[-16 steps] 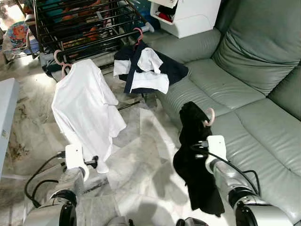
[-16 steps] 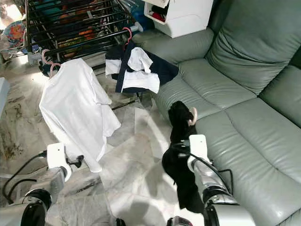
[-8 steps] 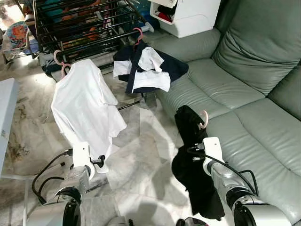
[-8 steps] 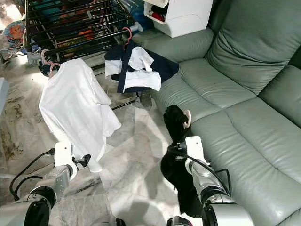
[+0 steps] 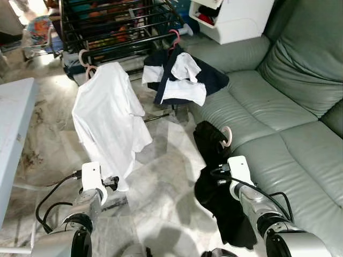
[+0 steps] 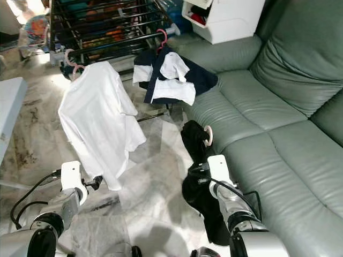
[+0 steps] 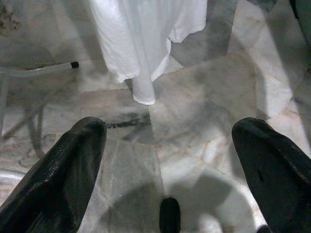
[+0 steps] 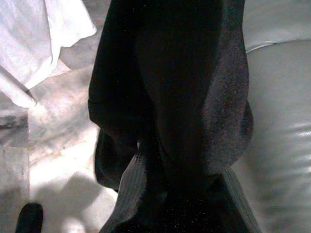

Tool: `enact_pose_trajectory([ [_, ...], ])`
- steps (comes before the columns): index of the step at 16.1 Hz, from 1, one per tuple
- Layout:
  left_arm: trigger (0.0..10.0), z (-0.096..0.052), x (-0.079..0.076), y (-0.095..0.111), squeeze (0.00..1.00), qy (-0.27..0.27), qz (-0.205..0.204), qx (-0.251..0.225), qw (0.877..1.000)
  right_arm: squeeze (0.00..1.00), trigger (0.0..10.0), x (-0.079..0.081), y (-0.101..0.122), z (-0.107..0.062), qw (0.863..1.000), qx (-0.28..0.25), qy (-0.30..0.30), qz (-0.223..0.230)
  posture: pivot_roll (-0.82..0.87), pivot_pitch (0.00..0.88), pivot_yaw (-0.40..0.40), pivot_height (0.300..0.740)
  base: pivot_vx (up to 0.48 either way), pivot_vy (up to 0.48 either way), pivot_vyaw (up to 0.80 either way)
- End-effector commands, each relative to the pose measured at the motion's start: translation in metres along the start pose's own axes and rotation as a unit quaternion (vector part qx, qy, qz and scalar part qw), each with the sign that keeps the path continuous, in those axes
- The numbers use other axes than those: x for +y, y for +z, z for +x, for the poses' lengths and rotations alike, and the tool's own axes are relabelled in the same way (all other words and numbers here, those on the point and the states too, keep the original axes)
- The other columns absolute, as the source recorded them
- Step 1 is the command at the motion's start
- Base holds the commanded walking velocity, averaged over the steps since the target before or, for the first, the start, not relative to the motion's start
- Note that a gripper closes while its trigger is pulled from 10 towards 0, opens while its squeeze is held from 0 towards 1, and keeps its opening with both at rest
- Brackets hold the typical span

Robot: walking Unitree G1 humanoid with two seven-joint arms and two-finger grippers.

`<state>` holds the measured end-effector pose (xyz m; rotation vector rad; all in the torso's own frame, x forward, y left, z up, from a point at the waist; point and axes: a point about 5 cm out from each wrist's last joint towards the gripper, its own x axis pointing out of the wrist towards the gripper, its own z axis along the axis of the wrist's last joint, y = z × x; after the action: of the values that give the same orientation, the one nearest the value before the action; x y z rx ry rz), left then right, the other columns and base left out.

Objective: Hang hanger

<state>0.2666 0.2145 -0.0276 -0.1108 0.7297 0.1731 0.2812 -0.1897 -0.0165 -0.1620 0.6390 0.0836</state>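
Note:
A black garment (image 5: 210,160) hangs on a pink hanger whose hook (image 5: 227,136) sticks up beside the sofa's front edge. My right gripper (image 5: 215,174) holds it low, over the floor by the sofa, shut on the hanger with its fingers buried in the cloth; the right wrist view shows the dark fabric (image 8: 170,97) close up. The black drying rack (image 5: 115,27) stands at the back. On its front bar hang a white shirt (image 5: 110,120) and a navy and white garment (image 5: 182,77), each on a pink hanger. My left gripper (image 7: 170,160) is open, low over the marble floor.
A grey-green leather sofa (image 5: 289,123) runs along the right. A white cabinet (image 5: 236,19) stands behind its arm. A pale blue table (image 5: 13,128) sits at the left edge. Marble floor (image 5: 161,176) lies between me and the rack.
The camera has swung, shifting the whole scene right. My right gripper has carried the black garment a little left, away from the sofa seat. The left arm has come slightly forward.

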Motion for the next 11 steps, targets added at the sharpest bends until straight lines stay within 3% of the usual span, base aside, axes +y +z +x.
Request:
enact_pose_trajectory([
  [1,10.0,0.0001,0.0013,0.0017,0.0,0.004,-0.009,-0.002,1.0,0.0,10.0,-0.0009,0.0099,0.0016,1.0,-0.018,0.003,-0.001,-0.09,0.0,0.038,0.74,0.0,0.0,0.0],
  [6,10.0,-0.0002,0.0003,-0.0006,0.0,0.012,-0.039,-0.006,0.999,0.0,10.0,-0.0011,0.0078,0.0014,1.0,-0.006,0.016,-0.021,-0.05,0.0,-0.047,0.74,0.0,0.0,0.0],
  [11,10.0,-0.0004,-0.0003,-0.0012,0.0,0.002,-0.038,-0.009,0.999,0.0,10.0,-0.0016,0.0065,0.0009,1.0,-0.007,0.016,-0.019,-0.06,0.0,-0.024,0.74,0.0,0.0,0.0],
])
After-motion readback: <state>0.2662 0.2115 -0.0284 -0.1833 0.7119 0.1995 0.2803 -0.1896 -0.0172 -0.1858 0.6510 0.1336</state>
